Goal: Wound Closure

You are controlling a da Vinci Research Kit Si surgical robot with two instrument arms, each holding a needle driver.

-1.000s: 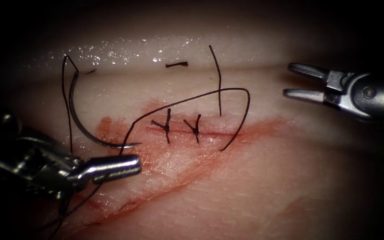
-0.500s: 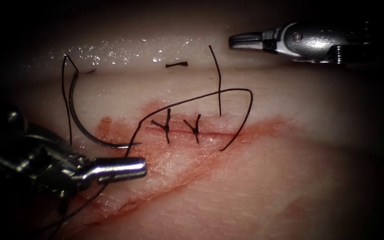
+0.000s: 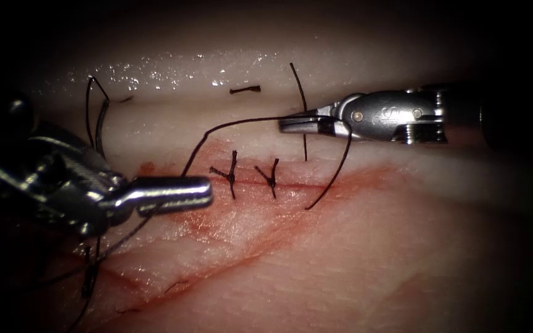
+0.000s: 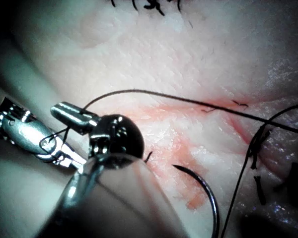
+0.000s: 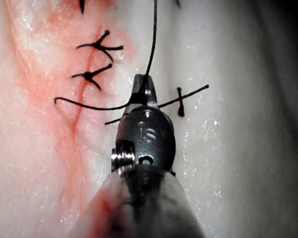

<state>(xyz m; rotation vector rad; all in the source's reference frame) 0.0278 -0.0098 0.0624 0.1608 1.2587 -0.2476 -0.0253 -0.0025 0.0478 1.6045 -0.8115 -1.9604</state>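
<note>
On the tissue (image 3: pixel 353 259), the cut (image 3: pixel 251 183) carries two knotted stitches (image 3: pixel 231 176). My right tool (image 3: pixel 291 125) reaches in above the cut with its jaws shut but empty, the black thread (image 3: pixel 242 121) only passing across the tool; the same shows in the right wrist view. To the left of the cut, my left tool (image 3: pixel 177 188) is shut on the same thread where it runs down to the left. The curved needle (image 3: pixel 99 126) lies free on the tissue at the far left, partly behind the left tool. Its tip (image 4: pixel 181 169) rests on the surface, not in the tissue.
A short cut piece of thread (image 3: pixel 245 90) lies on the far tissue ridge. A loose thread tail (image 3: pixel 300 86) stands above the right stitch, and another end (image 3: pixel 322 194) curls down across the cut. Red fluid (image 3: pixel 217 246) stains the tissue below the cut.
The right tool swung in from the right edge, its open jaws closing, then dropped onto the thread loop. The left tool rose up and right, carrying its thread and covering more of the needle.
</note>
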